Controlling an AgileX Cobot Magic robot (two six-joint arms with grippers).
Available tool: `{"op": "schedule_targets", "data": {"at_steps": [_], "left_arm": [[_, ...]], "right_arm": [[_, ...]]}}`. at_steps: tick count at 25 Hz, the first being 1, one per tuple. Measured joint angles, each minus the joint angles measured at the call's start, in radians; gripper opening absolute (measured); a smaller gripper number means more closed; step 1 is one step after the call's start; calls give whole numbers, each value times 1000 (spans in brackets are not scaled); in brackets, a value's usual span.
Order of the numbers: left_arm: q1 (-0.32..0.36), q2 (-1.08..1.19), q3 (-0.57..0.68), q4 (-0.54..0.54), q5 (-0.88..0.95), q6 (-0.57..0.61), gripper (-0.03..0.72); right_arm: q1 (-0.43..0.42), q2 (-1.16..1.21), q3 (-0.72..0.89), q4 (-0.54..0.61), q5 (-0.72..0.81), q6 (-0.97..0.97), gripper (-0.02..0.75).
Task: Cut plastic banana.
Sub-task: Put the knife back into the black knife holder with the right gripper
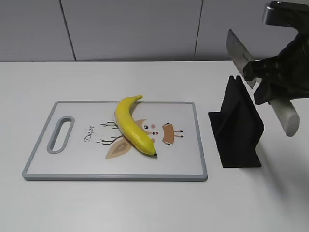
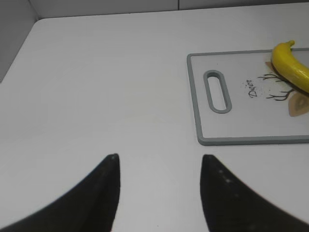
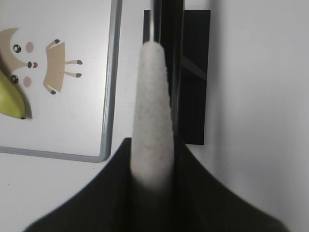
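My right gripper [image 1: 270, 79] clamps the knife [image 1: 263, 77] above its black stand [image 1: 239, 128]; left gripper [image 2: 159, 169] wide open; banana [image 1: 133, 125] on board [image 1: 188, 169].

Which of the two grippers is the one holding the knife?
The right gripper, raised above the black stand, grips the knife; the left gripper is open and empty.

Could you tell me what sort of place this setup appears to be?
Probably a lab tabletop staged as a kitchen prep station: a plastic banana on a deer-print cutting board, a black knife stand, and a knife held by the right end effector.
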Motion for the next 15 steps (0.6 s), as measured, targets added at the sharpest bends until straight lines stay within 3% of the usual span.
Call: {"op": "schedule_targets", "data": {"at_steps": [15], "left_arm": [[0,0,0,3,0,-2,521]], "right_arm": [[0,27,1,-47,-21,38,172]]}}
